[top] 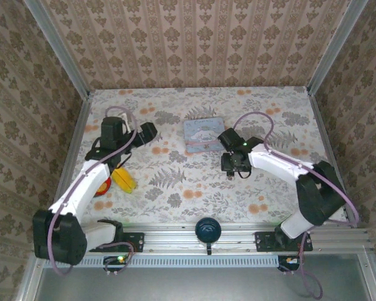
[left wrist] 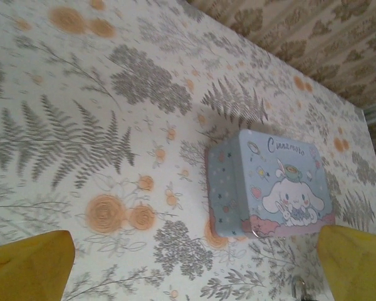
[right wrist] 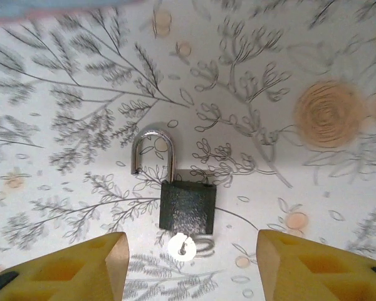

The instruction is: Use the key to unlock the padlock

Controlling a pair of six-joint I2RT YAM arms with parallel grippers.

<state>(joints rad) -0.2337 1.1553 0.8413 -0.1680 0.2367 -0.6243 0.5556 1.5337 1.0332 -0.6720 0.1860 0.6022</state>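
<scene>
The padlock (right wrist: pixel 188 207) lay flat on the floral table (right wrist: pixel 62 94), between the parted, empty fingers of the right gripper (right wrist: pixel 189 237), judged placed to straddle it. One shackle leg appeared free. The key (right wrist: pixel 182 247) sat at the body's base, apparently inserted. The left gripper (left wrist: pixel 194 235) hung wide open near the pale blue tin (left wrist: pixel 269 185), moving, clear of it.

One padlock (right wrist: pixel 187 207), with one key (right wrist: pixel 183 247) at its base, lies between the right gripper's (right wrist: pixel 191 243) two yellow fingers. One blue tin (left wrist: pixel 267 185) sits ahead of the left gripper's (left wrist: pixel 194 269) two fingers. One dark blue knob (top: pixel 207 229) sits behind both.
</scene>
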